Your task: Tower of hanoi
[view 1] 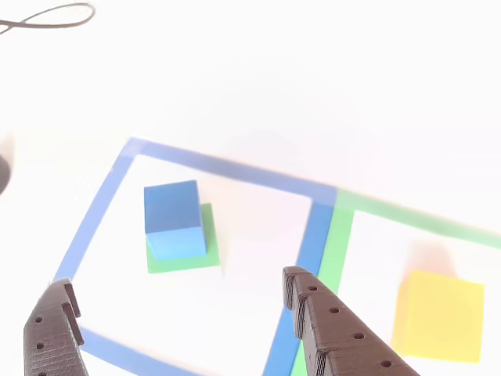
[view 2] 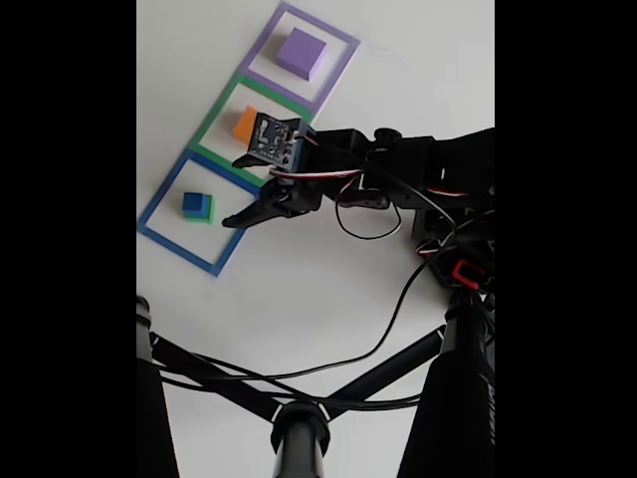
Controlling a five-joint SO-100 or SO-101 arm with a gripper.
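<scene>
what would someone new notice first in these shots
Probably the row of three tape-outlined squares on the white table in the fixed view, each holding blocks: a blue cube on a flat green block in the blue square, an orange block in the green square, a purple block in the purple square. Next, the dark pincer, open, pointing at the blue cube.

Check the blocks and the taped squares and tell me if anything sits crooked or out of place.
The blue cube sits off-centre on the flat green block, pushed toward one corner, so green shows along two sides only. That stack sits roughly in the middle of the blue tape square. The orange block and purple block look fine.
</scene>
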